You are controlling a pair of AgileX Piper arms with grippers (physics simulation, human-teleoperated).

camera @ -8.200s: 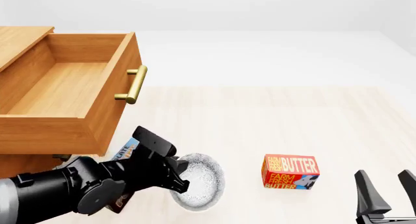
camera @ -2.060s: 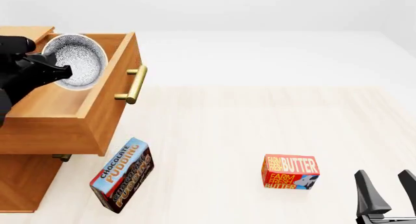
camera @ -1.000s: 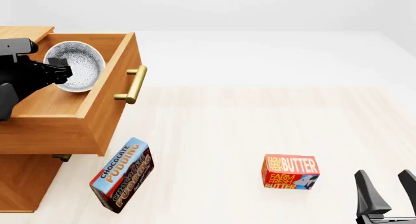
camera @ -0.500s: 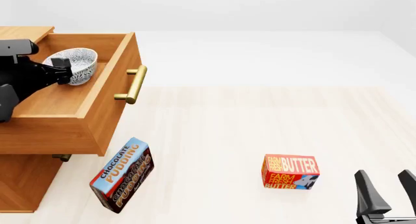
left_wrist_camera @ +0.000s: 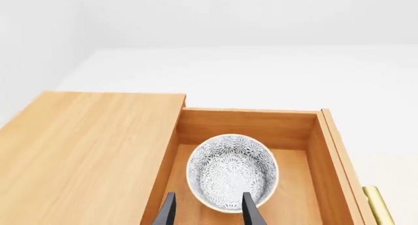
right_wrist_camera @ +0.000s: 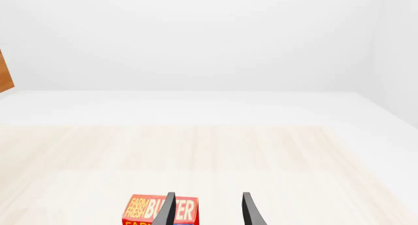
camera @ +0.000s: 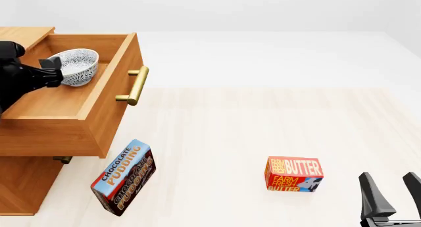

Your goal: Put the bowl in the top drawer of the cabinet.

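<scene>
The bowl (camera: 75, 66), white with a fine grey-blue pattern, sits upright on the floor of the top drawer (camera: 113, 104), which is pulled out of the cabinet (camera: 21, 35). My left gripper (camera: 52, 71) hovers just to the bowl's left, open and holding nothing. In the left wrist view the bowl (left_wrist_camera: 232, 170) lies in the drawer (left_wrist_camera: 245, 127) just beyond the spread fingers of the left gripper (left_wrist_camera: 208, 198). My right gripper (camera: 392, 195) stands open at the near right corner, far from the cabinet; the right wrist view shows it (right_wrist_camera: 208, 205) with nothing between its fingers.
A chocolate pudding box (camera: 123, 176) lies on the table below the open drawer. A red butter box (camera: 293, 174) sits to the left of my right gripper and shows as the butter box (right_wrist_camera: 160, 213) in the right wrist view. The drawer's brass handle (camera: 133, 85) juts out over the table.
The bowl was held tilted over the drawer, then let go; it now rests upright inside. My left gripper has opened and drawn back a little to the left. The right arm has not moved.
</scene>
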